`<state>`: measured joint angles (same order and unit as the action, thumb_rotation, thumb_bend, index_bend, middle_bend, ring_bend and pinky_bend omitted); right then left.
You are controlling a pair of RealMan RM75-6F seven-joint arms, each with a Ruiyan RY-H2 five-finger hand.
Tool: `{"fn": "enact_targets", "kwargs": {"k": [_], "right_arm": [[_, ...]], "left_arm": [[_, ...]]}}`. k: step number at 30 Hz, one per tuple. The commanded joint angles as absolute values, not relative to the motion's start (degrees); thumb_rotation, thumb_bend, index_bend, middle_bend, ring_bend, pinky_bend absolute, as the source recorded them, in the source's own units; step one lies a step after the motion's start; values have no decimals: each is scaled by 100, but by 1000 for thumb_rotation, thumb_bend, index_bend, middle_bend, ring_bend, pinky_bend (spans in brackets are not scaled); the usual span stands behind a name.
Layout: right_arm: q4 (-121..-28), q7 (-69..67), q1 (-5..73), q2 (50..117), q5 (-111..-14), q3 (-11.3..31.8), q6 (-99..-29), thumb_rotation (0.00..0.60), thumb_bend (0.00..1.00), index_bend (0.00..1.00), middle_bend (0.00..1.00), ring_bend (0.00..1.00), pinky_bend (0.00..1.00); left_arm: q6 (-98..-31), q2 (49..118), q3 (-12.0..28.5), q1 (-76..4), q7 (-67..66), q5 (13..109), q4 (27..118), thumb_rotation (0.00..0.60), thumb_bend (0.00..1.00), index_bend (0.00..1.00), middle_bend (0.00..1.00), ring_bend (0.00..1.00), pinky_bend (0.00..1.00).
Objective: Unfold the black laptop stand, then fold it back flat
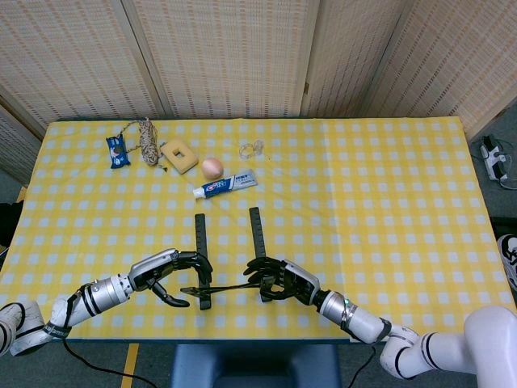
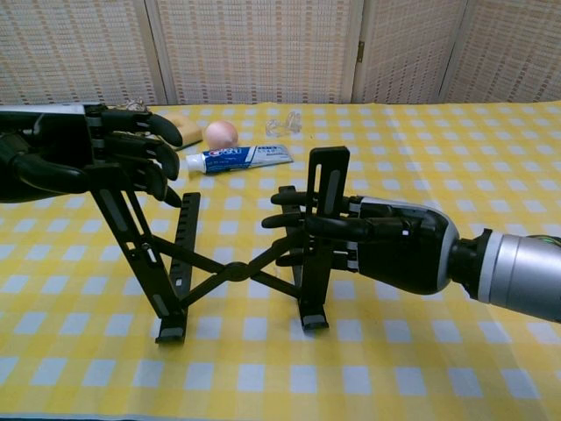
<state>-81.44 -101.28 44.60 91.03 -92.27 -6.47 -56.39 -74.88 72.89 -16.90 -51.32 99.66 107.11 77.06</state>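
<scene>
The black laptop stand (image 2: 235,272) stands spread on the yellow checked tablecloth, its two rails apart and joined by crossed links; in the head view the laptop stand (image 1: 200,236) lies near the front edge. My left hand (image 2: 105,156) grips the raised upper end of the left rail, fingers curled over it. In the head view the left hand (image 1: 172,272) sits just left of that rail. My right hand (image 2: 372,241) holds the right rail, with fingers wrapped around its middle. Seen from the head, the right hand (image 1: 283,280) covers that rail's near end.
Behind the stand lie a toothpaste tube (image 1: 225,185), a pinkish ball (image 1: 212,167), a yellow block (image 1: 179,154), a coil of rope (image 1: 146,141), a blue packet (image 1: 118,150) and a clear small item (image 1: 252,148). The table's front edge (image 1: 242,339) runs just below both hands.
</scene>
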Motion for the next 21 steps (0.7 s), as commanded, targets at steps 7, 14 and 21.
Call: {"fn": "enact_targets", "kwargs": {"k": [7,14,21], "right_arm": [[-8724,-10110,4201,8945,-8988,-647,-5617,600,298,292,284,251,180],[-8939,-9973,4029,8922,-8938,-690,-5582,600,298,292,281,251,176],[-9168,-9842,3848,8915,-9031,-780,-5650,600,298,288,272,240,162]], "left_arm": [[-7452,7301,-1666,-5119,9961,10669,7702,600,189,361,430,418,280],[-7432,7296,-1650,-5119,9953,10661,7709,600,188,358,430,417,280],[-7427,7297,-1634,-5111,9954,10653,7700,600,188,358,430,417,280]]}}
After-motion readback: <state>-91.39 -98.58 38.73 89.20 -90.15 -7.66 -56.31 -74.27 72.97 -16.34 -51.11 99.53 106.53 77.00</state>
